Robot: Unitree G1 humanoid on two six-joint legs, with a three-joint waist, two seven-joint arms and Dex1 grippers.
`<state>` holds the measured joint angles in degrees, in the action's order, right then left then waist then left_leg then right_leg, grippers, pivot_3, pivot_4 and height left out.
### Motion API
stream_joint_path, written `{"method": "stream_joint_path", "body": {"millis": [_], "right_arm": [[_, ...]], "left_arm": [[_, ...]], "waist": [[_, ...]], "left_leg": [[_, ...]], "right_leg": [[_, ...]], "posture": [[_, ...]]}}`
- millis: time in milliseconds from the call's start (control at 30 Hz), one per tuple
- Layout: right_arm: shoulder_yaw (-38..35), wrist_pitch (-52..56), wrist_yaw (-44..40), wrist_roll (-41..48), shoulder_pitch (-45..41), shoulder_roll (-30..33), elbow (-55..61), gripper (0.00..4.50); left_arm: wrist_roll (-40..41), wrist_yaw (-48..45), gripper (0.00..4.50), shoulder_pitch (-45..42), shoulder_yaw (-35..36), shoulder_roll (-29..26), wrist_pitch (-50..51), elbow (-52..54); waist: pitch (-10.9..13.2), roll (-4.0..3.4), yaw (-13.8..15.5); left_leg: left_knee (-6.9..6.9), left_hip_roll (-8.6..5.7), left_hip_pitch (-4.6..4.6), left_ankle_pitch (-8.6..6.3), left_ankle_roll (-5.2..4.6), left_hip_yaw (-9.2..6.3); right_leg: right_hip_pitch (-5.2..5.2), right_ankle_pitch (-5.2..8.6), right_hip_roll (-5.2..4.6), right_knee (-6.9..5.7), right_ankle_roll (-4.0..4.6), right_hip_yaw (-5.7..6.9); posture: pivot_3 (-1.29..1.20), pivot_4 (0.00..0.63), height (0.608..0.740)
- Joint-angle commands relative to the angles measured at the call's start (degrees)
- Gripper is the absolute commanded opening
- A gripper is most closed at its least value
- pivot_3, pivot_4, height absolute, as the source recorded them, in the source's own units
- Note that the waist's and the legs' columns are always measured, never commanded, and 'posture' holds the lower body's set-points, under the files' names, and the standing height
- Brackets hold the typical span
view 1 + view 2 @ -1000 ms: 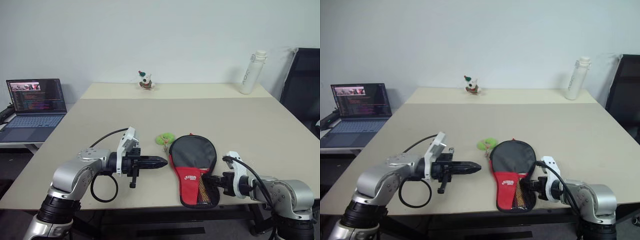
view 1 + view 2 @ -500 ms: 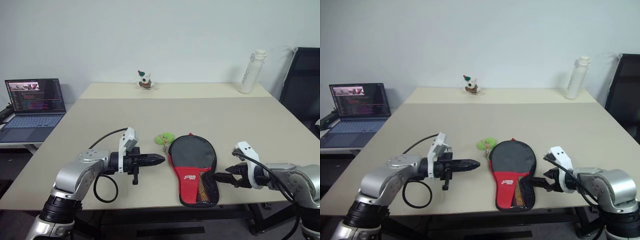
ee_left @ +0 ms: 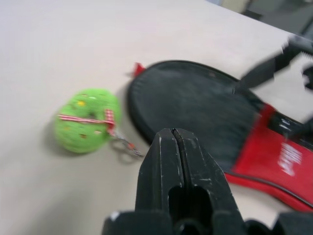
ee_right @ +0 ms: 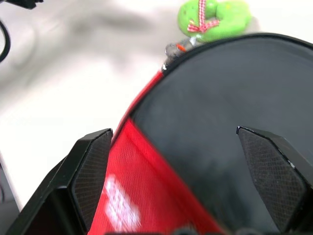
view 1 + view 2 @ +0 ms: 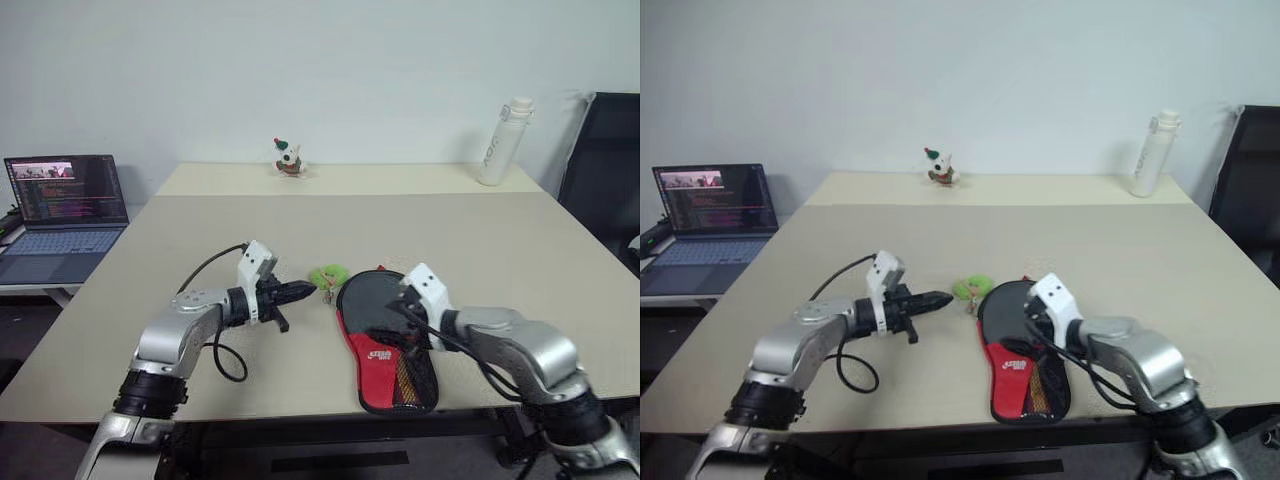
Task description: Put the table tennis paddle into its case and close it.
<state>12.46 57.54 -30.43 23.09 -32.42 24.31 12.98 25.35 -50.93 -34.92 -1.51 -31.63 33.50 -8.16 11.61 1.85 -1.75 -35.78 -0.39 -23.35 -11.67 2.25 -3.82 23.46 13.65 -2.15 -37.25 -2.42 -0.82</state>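
Since a second ago, the right gripper [image 5: 392,322] has been lifted away from the handle end of the case [image 5: 385,335] and swung over its round black top, and its two fingers have been spread wide apart. The left gripper [image 5: 305,291] has been pushed forward, toward the green zip-pull tag [image 5: 325,277]. The case itself has not been moved.

The case is seen lying flat on the table [image 5: 480,250], near the front edge, between the two arms. It is shaped like a paddle. Its top part is black cloth and its lower part is red, with a white logo [image 5: 381,354] and a mesh pocket [image 5: 412,378] at the narrow end. It looks shut all the way round. The table tennis paddle cannot be seen, so it cannot be told for sure if it is inside.

Nothing is held by the wide-open right gripper; its black fingers [image 4: 90,166] are held just over the black cloth. The left gripper's fingers [image 3: 171,161] are pressed together with nothing between them, and its tip is pointed at the green tag, which is joined to the case's top edge by a small metal ring.

Far back on the table, a small toy figure [image 5: 289,159] and a white bottle [image 5: 500,143] are stood well apart. A laptop [image 5: 62,205] is open on a side desk at the left, and a black chair [image 5: 605,170] is stood at the right. Nothing is lying in the way around the case.
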Motion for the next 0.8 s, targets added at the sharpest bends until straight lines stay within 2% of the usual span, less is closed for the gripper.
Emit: {"method": "stream_joint_path", "body": {"millis": [33,233,367,600,800], "right_arm": [[0.82,-4.76,1.07,-3.17,-1.84,-1.81,-3.45,4.50],[2.82,-9.27,1.02,-7.24,-2.24,-4.39,-9.07,4.50],[2.69,-10.12,1.02,-8.21,-2.09,-5.60,-10.16,4.50],[2.49,-9.92,2.29,-9.95,-1.28,-6.88,-9.45,4.50],[1.21,-10.20,4.12,-10.82,-1.34,-8.05,-8.32,4.50]], "left_arm": [[-1.15,1.04,0.57,-2.99,1.41,0.09,-0.61,-2.41],[-8.53,6.92,2.52,-12.46,-0.59,4.67,-7.51,-19.33],[-12.07,7.54,3.89,-18.67,-1.03,8.67,-13.00,-31.47],[-16.32,6.91,3.89,-26.80,-0.65,13.05,-19.39,-50.78],[-19.58,6.06,3.89,-27.88,-1.21,14.14,-21.41,-57.47]], "waist": [[0.00,0.00,-0.01],[0.00,0.01,0.23],[-0.01,0.01,0.18],[0.00,0.01,-0.10],[0.00,0.01,-0.08]], "left_leg": [[-0.01,0.00,0.00,0.00,0.00,0.00],[-0.08,-0.08,-0.01,0.00,0.00,-0.04],[-0.08,-0.09,-0.03,0.00,0.00,-0.01],[-0.07,-0.07,-0.05,0.00,0.00,0.00],[-0.07,-0.06,-0.05,0.00,0.00,-0.01]], "right_leg": [[0.00,-0.01,0.00,-0.01,0.01,0.01],[-0.01,-0.04,0.03,-0.01,0.03,0.10],[-0.01,-0.13,0.03,0.02,0.08,0.07],[0.02,-0.14,0.07,0.01,0.08,0.09],[0.04,-0.11,0.09,-0.03,0.03,0.08]], "posture": [[0.00,0.150,0.740],[0.00,0.150,0.740],[0.00,0.150,0.740],[0.00,0.150,0.740],[0.00,0.150,0.740]]}}
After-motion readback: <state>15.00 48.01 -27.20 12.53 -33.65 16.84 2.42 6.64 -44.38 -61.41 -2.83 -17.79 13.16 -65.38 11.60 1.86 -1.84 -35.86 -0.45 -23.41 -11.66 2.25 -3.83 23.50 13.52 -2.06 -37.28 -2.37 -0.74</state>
